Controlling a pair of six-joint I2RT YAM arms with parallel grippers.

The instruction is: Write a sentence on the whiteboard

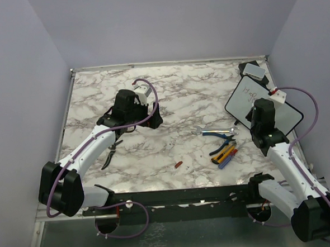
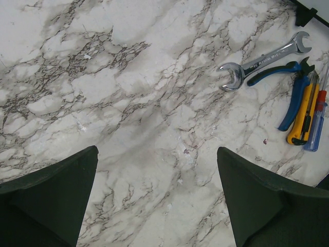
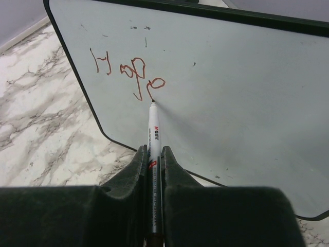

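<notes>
My right gripper [image 3: 152,153] is clamped narrow on a marker [image 3: 153,126]. Its tip touches the whiteboard [image 3: 231,87] just below the red handwriting. The whiteboard lies at the far right of the marble table [image 1: 174,95]. My left gripper [image 2: 157,170] stands wide over the marble, holding nothing. A wrench [image 2: 264,59] and pliers [image 2: 293,92] lie right of centre. Pale lavender walls [image 1: 164,23] enclose the table.

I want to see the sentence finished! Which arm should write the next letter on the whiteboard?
The right. The right tool is shut on the marker, its tip at the red writing on the whiteboard. The left tool hangs open and empty over the marble table, away from it.
</notes>
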